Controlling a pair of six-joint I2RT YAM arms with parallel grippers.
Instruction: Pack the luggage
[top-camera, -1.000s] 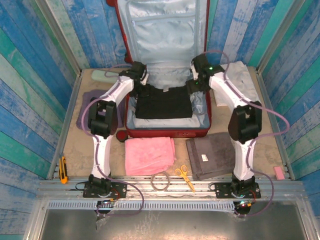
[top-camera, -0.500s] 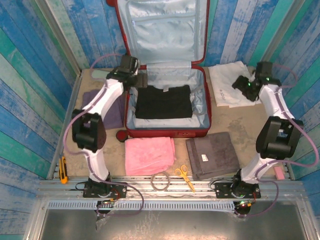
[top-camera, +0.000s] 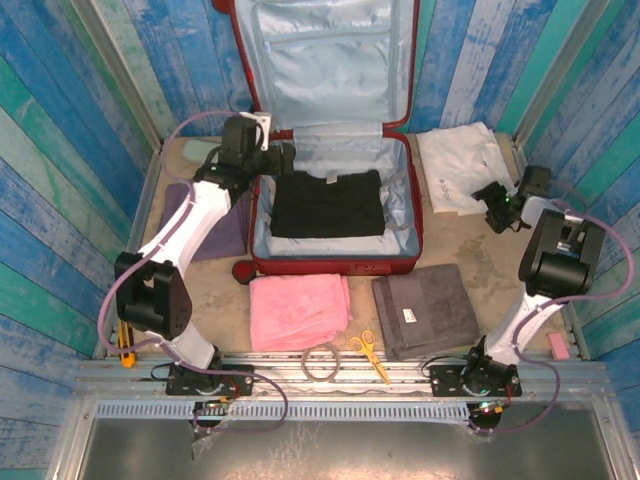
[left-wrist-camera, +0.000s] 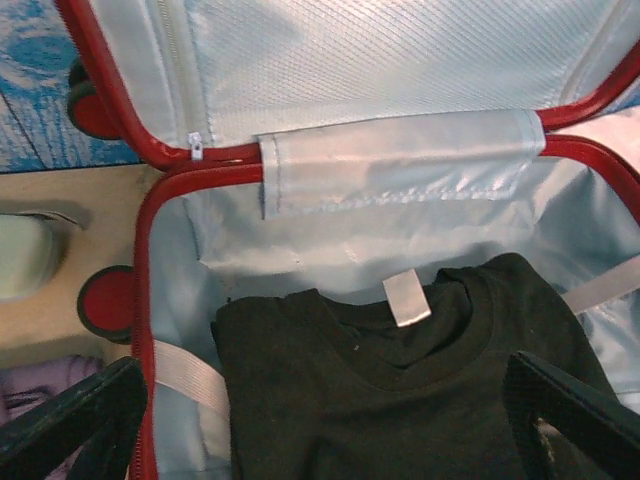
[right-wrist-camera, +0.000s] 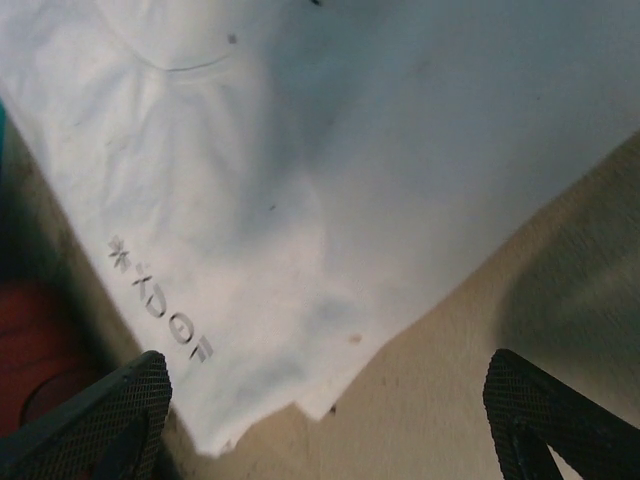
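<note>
Luggage (top-camera: 330, 267) mid-table (top-camera: 480, 250), lid up against the back wall. Folded T-shirt (top-camera: 328, 203) lies in the base half. Folded shirt (top-camera: 460, 165) on the table right of the luggage, crumpled cloth (top-camera: 232, 238) left of it. In front of the luggage: left towel (top-camera: 298, 310) and right towel (top-camera: 428, 310) side by side. Scissors (top-camera: 370, 352) and a ring (top-camera: 322, 362) lie before the towels at the near edge. Knife (top-camera: 125, 340) at the near left edge. Left pincer (top-camera: 283, 158) over the luggage's back-left corner, right pincer (top-camera: 489, 195) over the folded shirt's near corner.

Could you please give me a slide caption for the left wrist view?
Open left jaws frame a folded black shirt lying in the red suitcase.
</note>
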